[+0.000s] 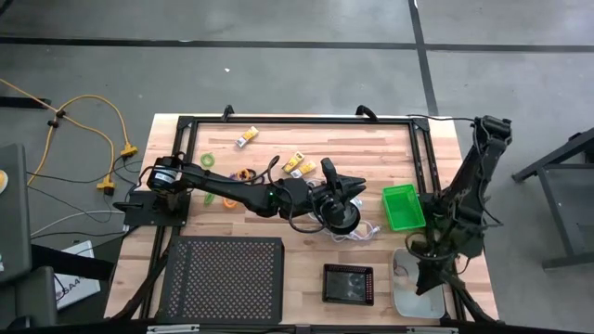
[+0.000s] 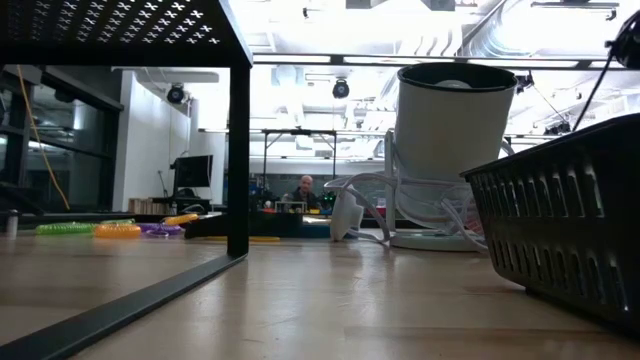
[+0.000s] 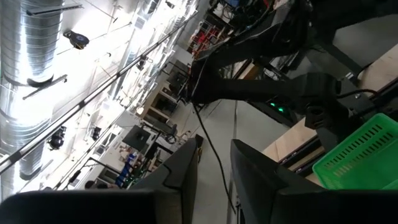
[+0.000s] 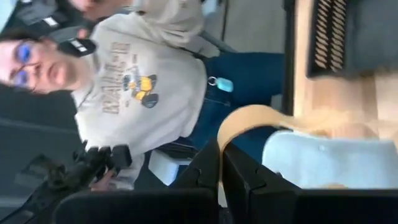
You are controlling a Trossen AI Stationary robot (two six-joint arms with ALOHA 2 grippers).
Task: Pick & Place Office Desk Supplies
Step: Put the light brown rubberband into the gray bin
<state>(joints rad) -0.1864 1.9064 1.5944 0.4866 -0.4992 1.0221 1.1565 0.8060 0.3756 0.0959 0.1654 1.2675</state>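
Yellow-and-white packs lie flat on the far part of the wooden table. A green loop, an orange loop and a purple loop lie left of centre. My left gripper hovers open over the table's middle, pointing level toward the green tray, with nothing between its fingers. My right gripper is shut on a thin tan band at the table's near right corner, over the clear tray.
A round white-and-black object with a white cord stands under the left arm. A black mesh stand and a black tray sit near the front edge. A person stands beyond the table.
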